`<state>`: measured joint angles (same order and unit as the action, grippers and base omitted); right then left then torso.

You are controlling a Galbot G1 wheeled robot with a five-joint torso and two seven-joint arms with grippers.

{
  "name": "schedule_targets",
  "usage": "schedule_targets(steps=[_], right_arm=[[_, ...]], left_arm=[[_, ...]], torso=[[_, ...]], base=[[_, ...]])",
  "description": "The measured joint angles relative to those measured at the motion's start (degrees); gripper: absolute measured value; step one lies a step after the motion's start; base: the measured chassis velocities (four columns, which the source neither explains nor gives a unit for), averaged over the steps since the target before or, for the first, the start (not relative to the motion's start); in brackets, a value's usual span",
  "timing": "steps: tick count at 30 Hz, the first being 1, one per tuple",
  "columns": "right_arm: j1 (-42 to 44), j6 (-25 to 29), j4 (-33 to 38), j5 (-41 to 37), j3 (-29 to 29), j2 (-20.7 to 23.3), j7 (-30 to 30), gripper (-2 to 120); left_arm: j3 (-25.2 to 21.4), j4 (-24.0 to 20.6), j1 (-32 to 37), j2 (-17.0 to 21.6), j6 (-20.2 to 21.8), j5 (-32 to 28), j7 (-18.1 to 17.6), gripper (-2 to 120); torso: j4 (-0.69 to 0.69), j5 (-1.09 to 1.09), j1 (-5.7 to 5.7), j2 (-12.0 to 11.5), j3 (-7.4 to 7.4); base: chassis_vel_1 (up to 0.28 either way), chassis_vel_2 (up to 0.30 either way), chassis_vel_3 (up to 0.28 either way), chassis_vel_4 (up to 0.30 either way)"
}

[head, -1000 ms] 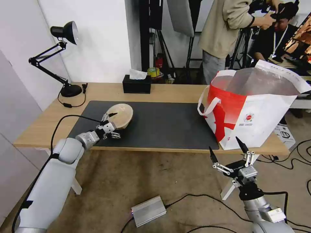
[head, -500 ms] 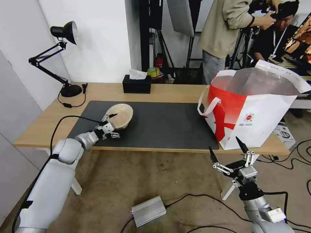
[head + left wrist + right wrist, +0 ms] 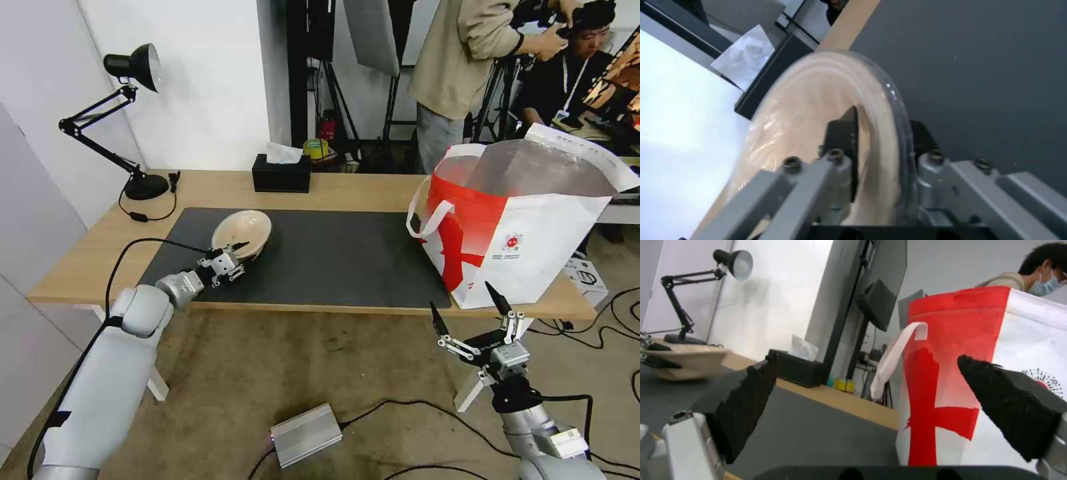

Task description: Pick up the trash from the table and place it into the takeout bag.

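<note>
Head view: left gripper [image 3: 230, 257] is over the near-left part of the dark grey mat [image 3: 347, 257], fingers pinched on the near rim of the beige bowl [image 3: 241, 231]. Bowl sits tilted, opening facing roughly 11 o'clock toward the lamp [image 3: 130, 100]; whether its base touches the mat I can't tell. Takeout bag [image 3: 527, 227] stands open at the right end of the table [image 3: 347, 190], around 3 o'clock from the bowl and well apart from it. Its foil lining is visible, contents hidden. Right gripper [image 3: 470, 313] hangs below the table's front edge at about 6 o'clock of the bag, fingers spread wide, holding nothing. Black tissue box [image 3: 281, 175] at the back edge, 12 o'clock of the bowl.

Left wrist view: one dark finger [image 3: 844, 140] lies inside the bowl [image 3: 809, 133], the other behind the outer wall, mostly hidden. Rim clamped between them. Bowl is blurred; tissue box [image 3: 773, 71] beyond it.

Right wrist view: both black fingertips [image 3: 744, 406] wide apart, empty gap. Bag [image 3: 987, 373] close ahead, bottom and right side cut off. Bowl [image 3: 684, 360] far off, with the left gripper's tips on it.
</note>
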<state>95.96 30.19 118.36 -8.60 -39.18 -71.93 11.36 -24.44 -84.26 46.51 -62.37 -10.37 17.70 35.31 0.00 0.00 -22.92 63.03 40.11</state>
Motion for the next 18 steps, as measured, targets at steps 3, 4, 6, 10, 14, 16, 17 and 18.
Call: schedule_targets(steps=[3, 4, 6, 10, 14, 16, 17, 18], right_arm=[[0.0, 0.0, 0.0, 0.0, 0.0, 0.0, 0.0, 100], [0.0, 0.0, 0.0, 0.0, 0.0, 0.0, 0.0, 100], [0.0, 0.0, 0.0, 0.0, 0.0, 0.0, 0.0, 100], [0.0, 0.0, 0.0, 0.0, 0.0, 0.0, 0.0, 100], [0.0, 0.0, 0.0, 0.0, 0.0, 0.0, 0.0, 100], [0.0, 0.0, 0.0, 0.0, 0.0, 0.0, 0.0, 100], [0.0, 0.0, 0.0, 0.0, 0.0, 0.0, 0.0, 100], [0.0, 0.0, 0.0, 0.0, 0.0, 0.0, 0.0, 100]], left_arm=[[0.2, 0.5, -0.3, 0.0, -0.2, 0.2, 0.0, 3], [0.2, 0.6, -0.4, 0.0, -0.3, 0.2, 0.0, 1], [0.2, 0.7, -0.4, 0.0, -0.3, 0.2, 0.0, 1], [0.5, 1.0, -0.6, -0.1, -0.5, 0.4, 0.0, 1], [0.9, 1.5, -1.1, -0.3, -0.5, 0.4, 0.0, 1], [1.0, 1.5, -1.2, -0.4, -0.5, 0.4, 0.0, 1], [1.0, 1.6, -1.2, -0.6, -0.5, 0.5, 0.0, 1], [1.0, 1.6, -1.2, -0.7, -0.6, 0.5, 0.0, 1]], torso=[[0.0, 0.0, 0.0, 0.0, 0.0], [0.0, 0.0, 0.0, 0.0, 0.0], [0.0, 0.0, 0.0, 0.0, 0.0], [0.0, 0.0, 0.0, 0.0, 0.0], [0.0, 0.0, 0.0, 0.0, 0.0], [0.0, 0.01, 0.0, 0.0, 0.0], [0.0, 0.0, 0.0, 0.0, 0.0], [0.0, 0.0, 0.0, 0.0, 0.0]], base=[[0.0, 0.0, 0.0, 0.0], [0.0, 0.0, 0.0, 0.0], [0.0, 0.0, 0.0, 0.0], [0.0, 0.0, 0.0, 0.0], [0.0, 0.0, 0.0, 0.0], [0.0, 0.0, 0.0, 0.0], [0.0, 0.0, 0.0, 0.0], [0.0, 0.0, 0.0, 0.0]])
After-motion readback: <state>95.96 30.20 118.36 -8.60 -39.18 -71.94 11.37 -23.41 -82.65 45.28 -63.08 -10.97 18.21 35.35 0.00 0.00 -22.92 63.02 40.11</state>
